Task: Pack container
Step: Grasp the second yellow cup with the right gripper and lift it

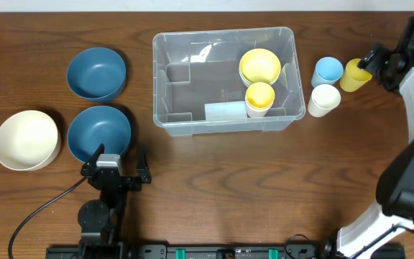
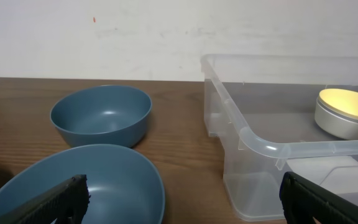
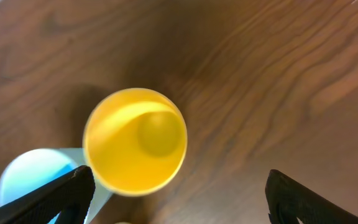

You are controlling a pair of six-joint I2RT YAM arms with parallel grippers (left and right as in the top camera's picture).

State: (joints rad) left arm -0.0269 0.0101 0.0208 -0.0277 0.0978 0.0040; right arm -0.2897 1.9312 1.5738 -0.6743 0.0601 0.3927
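Note:
The clear plastic container stands at the middle back of the table, holding a yellow bowl and a yellow cup. In the left wrist view the container is at the right. Two blue bowls and a cream bowl lie to its left. A blue cup, a white cup and a yellow cup stand to its right. My left gripper is open and empty just in front of the near blue bowl. My right gripper is open above the yellow cup.
The blue cup stands right beside the yellow cup. A pale wall rises behind the table in the left wrist view. Bare wood lies in front of the container.

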